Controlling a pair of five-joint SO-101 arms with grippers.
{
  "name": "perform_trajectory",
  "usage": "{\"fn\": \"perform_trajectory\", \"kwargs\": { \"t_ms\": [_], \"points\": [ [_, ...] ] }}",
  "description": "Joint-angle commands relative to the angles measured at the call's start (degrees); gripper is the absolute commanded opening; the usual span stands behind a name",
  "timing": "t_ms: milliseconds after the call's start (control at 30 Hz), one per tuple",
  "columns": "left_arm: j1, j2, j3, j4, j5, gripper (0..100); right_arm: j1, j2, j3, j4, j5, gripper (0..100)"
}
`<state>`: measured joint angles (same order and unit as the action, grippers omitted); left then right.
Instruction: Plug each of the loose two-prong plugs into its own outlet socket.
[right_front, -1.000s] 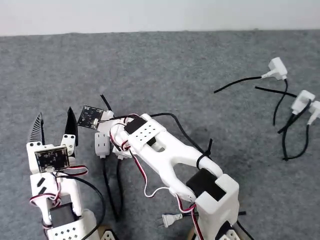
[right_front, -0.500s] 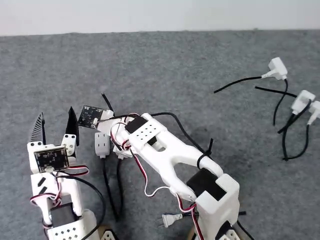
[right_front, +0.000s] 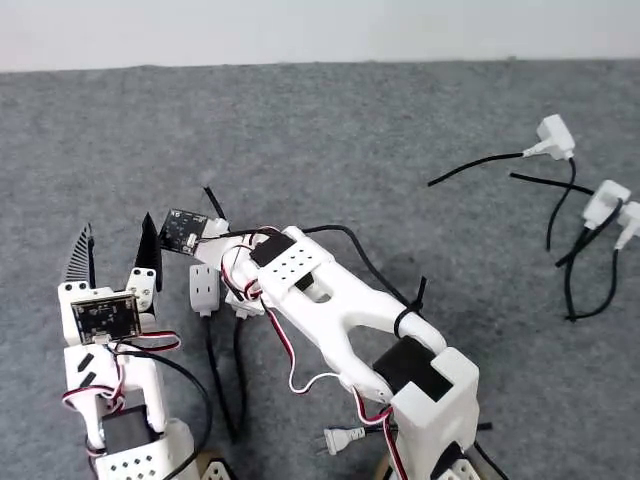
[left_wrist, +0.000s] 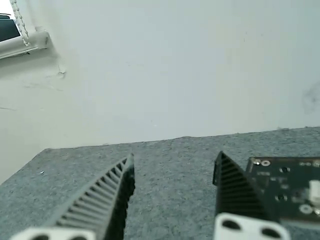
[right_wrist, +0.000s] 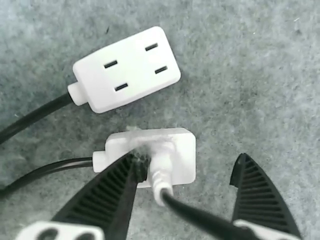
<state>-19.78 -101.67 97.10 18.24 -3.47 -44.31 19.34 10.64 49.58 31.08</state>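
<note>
Right arm (right_front: 340, 310) is leaning low across the table. Its right gripper (right_wrist: 189, 167), jaws open, is straddling a white plug (right_wrist: 160, 167) resting on an outlet socket (right_wrist: 180, 142). Left gripper (right_front: 118, 240) is pointing toward the far wall, jaws open and empty — loose plugs (right_front: 553, 135) are lying well apart.

Work surface: grey felt-like table covering (right_front: 330, 130), coarse nap, evenly lit, only soft shadows. Its far edge meets a plain white wall (right_front: 320, 30) in a straight line.

Left wrist view: same wall, matte, with a small scuff (left_wrist: 61, 74) and a faint grey smudge (left_wrist: 309, 100). In the upper corner, a white window frame ledge (left_wrist: 25, 44), a dark pane (left_wrist: 7, 27) and a hanging bead chain (left_wrist: 19, 20).
</note>
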Motion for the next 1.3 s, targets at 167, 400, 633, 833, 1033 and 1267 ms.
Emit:
{"fn": "perform_trajectory", "kwargs": {
  "t_ms": [167, 400, 633, 833, 1033, 1267],
  "points": [
    [0.1, 0.1, -0.5, -5.5, -9.7, 24, 2.9, 2.3, 1.4, 1.5, -0.2, 27.3],
    [0.4, 0.1, -0.5, -20.0, -35.8, 24, 2.9, 2.3, 1.6, 1.5, -0.2, 27.3],
    [0.4, 0.1, -0.5, -30.9, -55.6, 24, 3.4, 2.3, 1.5, 1.5, -0.4, 27.3],
    [2.5, 0.1, -0.5, -33.9, -63.3, 24, 3.4, 2.3, 1.5, 1.5, -0.5, 27.3],
    [4.9, 0.1, -0.5, -33.9, -66.1, 24, 3.4, 2.3, 1.5, 1.5, -0.5, 27.3],
    [5.1, 0.3, -0.5, -33.7, -66.5, 24, 3.4, 2.3, 1.6, 1.5, -0.4, 27.2]
  ]
}}
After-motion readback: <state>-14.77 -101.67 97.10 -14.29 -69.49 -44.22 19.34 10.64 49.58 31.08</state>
